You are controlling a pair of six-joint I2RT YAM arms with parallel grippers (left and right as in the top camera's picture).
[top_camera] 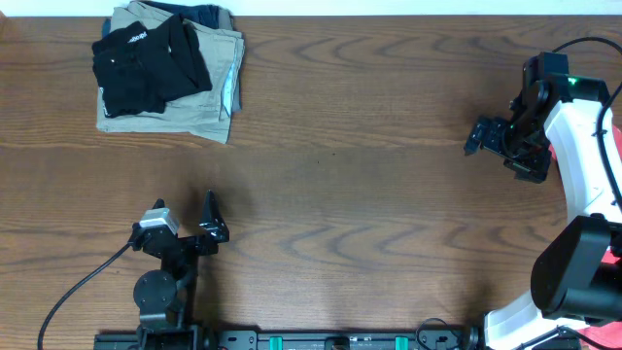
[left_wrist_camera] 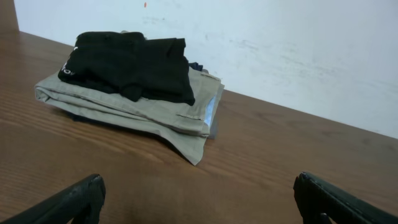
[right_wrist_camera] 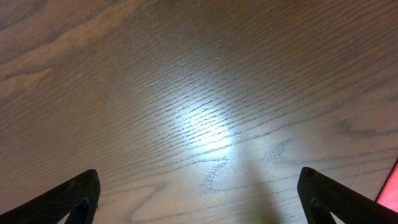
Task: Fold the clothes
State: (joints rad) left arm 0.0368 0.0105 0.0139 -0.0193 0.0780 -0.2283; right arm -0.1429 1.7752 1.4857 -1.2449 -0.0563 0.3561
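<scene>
The black garment [top_camera: 146, 60] lies folded on the khaki trousers [top_camera: 199, 115] at the table's [top_camera: 369, 194] far left corner. The left gripper [top_camera: 185, 222] faces it from well apart, spread wide and empty. The right gripper [top_camera: 494, 146] is far across the table, also spread and empty.

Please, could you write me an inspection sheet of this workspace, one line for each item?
Surface: wooden table, brown grain, glare spot under the right tool.
Job's things: black garment, bunched up, on top of the pile at the far left corner.
Clutter: tan trousers under it, something dark blue beneath; red thing at the right edge, mostly hidden.
Tools: left tool and right tool both open, empty, away from the pile.
Cables: black cable from the left arm; second cable over the right arm.
Surroundings: white wall behind the table.
</scene>
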